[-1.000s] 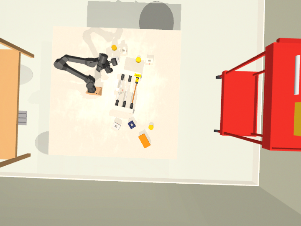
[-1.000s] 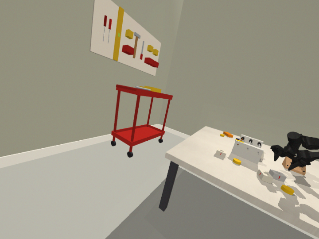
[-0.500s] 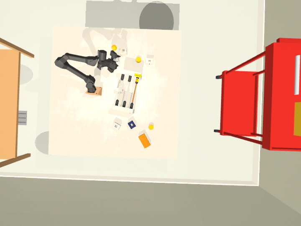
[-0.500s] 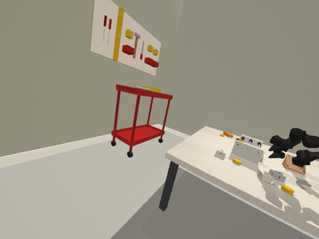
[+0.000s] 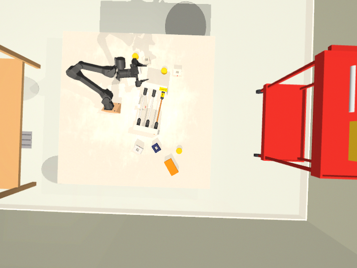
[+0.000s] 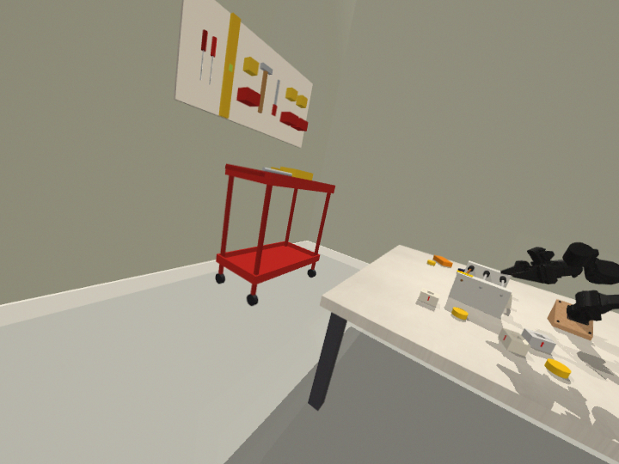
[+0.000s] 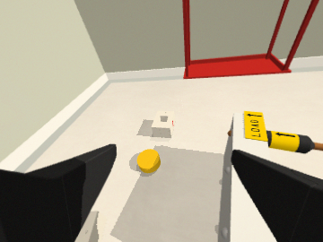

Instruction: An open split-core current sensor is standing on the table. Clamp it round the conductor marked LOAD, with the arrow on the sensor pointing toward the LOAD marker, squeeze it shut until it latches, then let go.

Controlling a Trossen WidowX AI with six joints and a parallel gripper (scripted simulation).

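Observation:
The open split-core sensor [image 5: 146,59] [image 6: 540,342] is white with a red arrow. It stands on the table near the far edge, beside a yellow disc [image 5: 135,55] [image 6: 557,367]. My gripper [image 5: 147,72] [image 7: 173,151] is open and empty. It hovers between the sensor and the end of the white conductor rack [image 5: 143,130] [image 6: 480,299], and the sensor is out of the wrist view. The rack holds three conductors. The orange one [image 5: 158,110] [image 7: 318,145] carries a yellow sleeve with an arrow [image 5: 162,94] [image 7: 287,141] and the yellow LOAD tag [image 5: 163,89] [image 7: 253,126].
Another white sensor-like box [image 5: 177,70] [image 7: 163,123] and a yellow disc [image 5: 163,70] [image 7: 148,160] lie ahead of the gripper. A white box [image 5: 137,148], a blue one [image 5: 155,147], a yellow disc [image 5: 179,150] and an orange block [image 5: 171,167] lie beyond the rack. A red cart [image 5: 285,121] [image 6: 270,224] stands off the table.

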